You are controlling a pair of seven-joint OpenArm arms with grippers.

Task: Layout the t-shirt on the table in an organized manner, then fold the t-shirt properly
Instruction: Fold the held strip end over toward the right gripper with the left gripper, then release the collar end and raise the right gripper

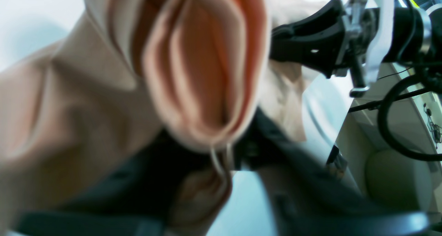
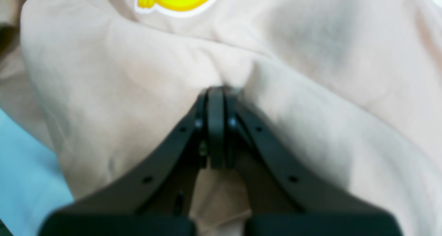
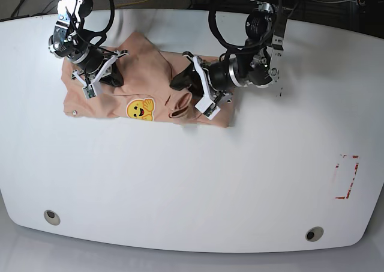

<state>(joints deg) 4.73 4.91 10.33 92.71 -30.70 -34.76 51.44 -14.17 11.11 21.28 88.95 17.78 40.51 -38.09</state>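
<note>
Closest to me along the front edge of the table (image 3: 192, 188) there are two round grommet holes: one (image 3: 51, 215) near the left corner, one (image 3: 311, 233) near the right. Just one red rectangle outline (image 3: 347, 176), over by the right edge, well away from everything else. Apart from those, the whole front half is plain white tabletop.

Further back there's one t-shirt (image 3: 144, 95), peach-pink and pretty bunched up, lying toward the rear left of the table. It has a single yellow smiley emoji print (image 3: 139, 109) facing up near its front hem. Not laid out flat at all, plenty of folds and humps.

Two arms are working it, one at each end. The left gripper (image 3: 183, 80) comes in from the right side of the overhead view, at the shirt's right part. From its wrist cam it's a blurry mess: folded cloth right up against the lens and dark finger shapes underneath, so honestly I can't tell whether those jaws are spread or pinching the fabric.

The right gripper (image 2: 216, 94) is at the far left end of the shirt. Its jaws are pressed tight together with a pucker of fabric gathered right at the tips, so it looks like it's pinching the t-shirt there.
</note>
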